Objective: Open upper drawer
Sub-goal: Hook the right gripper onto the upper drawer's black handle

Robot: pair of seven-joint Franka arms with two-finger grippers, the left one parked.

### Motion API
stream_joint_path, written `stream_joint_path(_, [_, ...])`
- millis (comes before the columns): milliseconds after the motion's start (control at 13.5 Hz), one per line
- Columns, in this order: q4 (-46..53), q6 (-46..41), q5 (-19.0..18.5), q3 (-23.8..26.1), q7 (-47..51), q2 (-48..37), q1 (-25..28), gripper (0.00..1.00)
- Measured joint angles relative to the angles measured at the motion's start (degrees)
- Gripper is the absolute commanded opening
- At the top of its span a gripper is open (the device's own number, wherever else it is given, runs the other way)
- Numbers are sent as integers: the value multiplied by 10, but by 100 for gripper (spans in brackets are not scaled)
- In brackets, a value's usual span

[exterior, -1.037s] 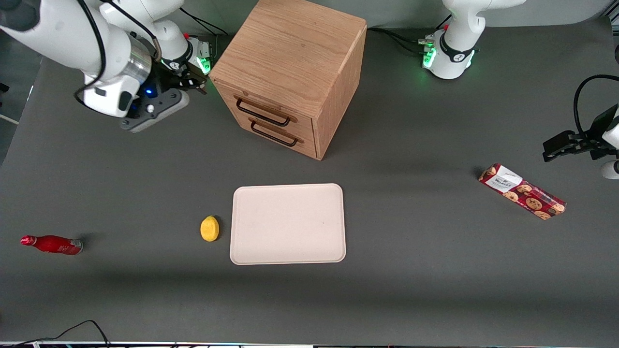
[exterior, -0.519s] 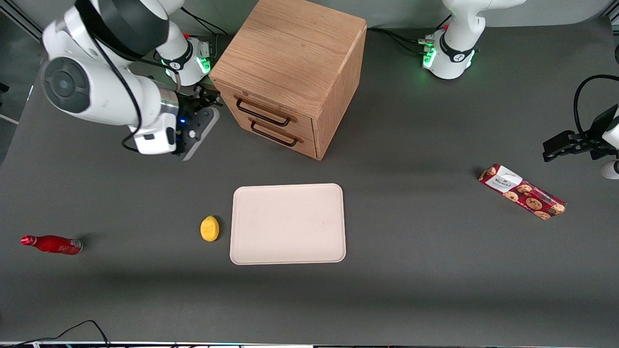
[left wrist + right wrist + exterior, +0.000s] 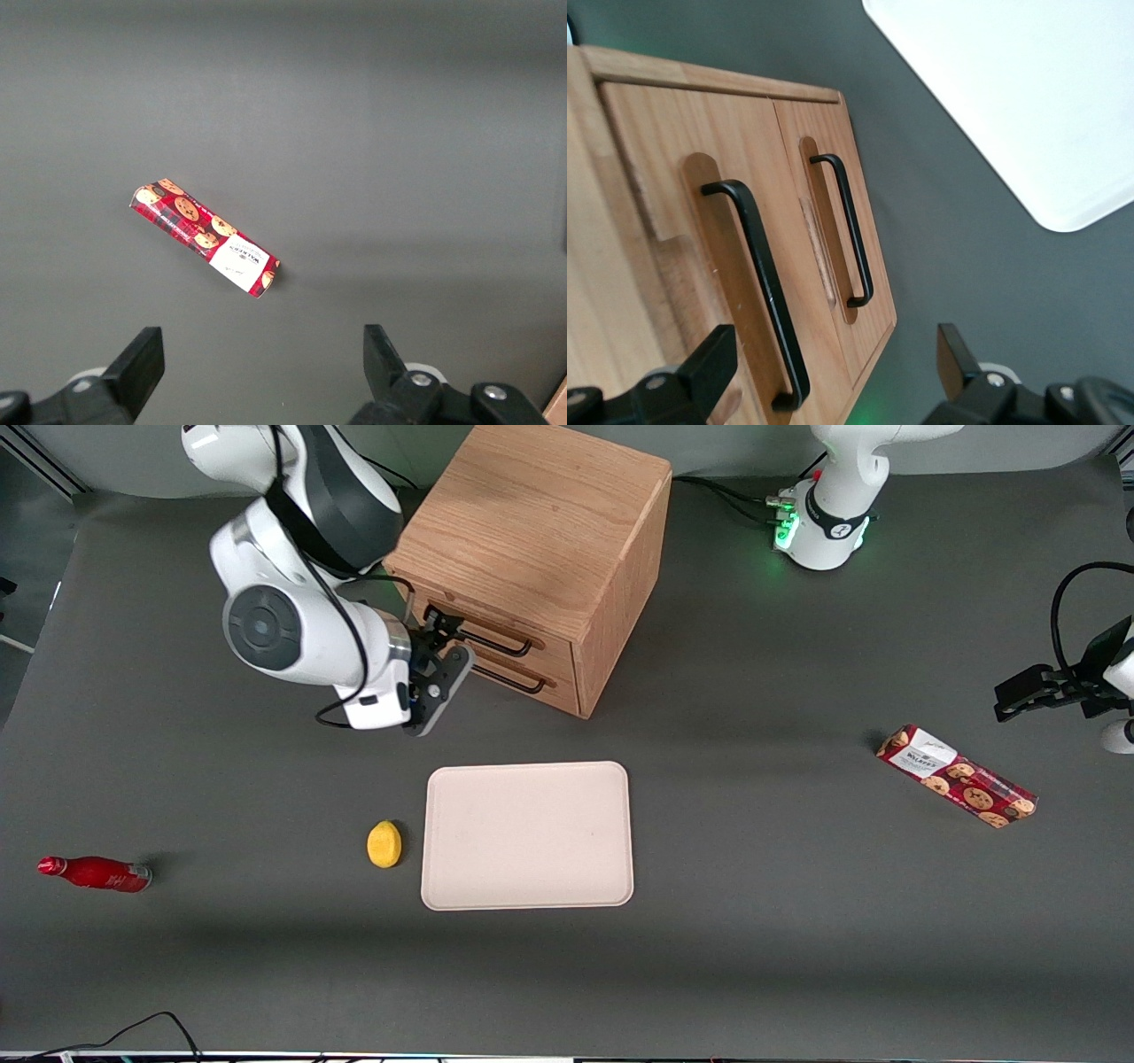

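Observation:
The oak cabinet (image 3: 532, 522) stands on the grey table with both drawers shut. The upper drawer (image 3: 551, 648) has a thin dark bar handle (image 3: 496, 640), and the lower drawer's matching handle (image 3: 514, 682) sits below it. My right gripper (image 3: 440, 627) is in front of the drawer fronts, at the end of the upper handle nearest the working arm. It is open and holds nothing. In the right wrist view the upper handle (image 3: 757, 283) lies close between my spread fingers (image 3: 713, 363), not touched, with the lower handle (image 3: 846, 230) beside it.
A pale tray (image 3: 527, 835) lies nearer the front camera than the cabinet, with a yellow fruit (image 3: 384, 843) beside it. A red bottle (image 3: 96, 872) lies toward the working arm's end. A cookie box (image 3: 957, 776) lies toward the parked arm's end.
My right arm has swung from the working arm's end of the table toward the cabinet. The gripper now sits at the upper drawer's handle. The drawers have not moved.

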Motion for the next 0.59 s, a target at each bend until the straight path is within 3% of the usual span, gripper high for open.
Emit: stream_joint_path(593, [-77, 64, 1, 39, 0, 0, -1, 100])
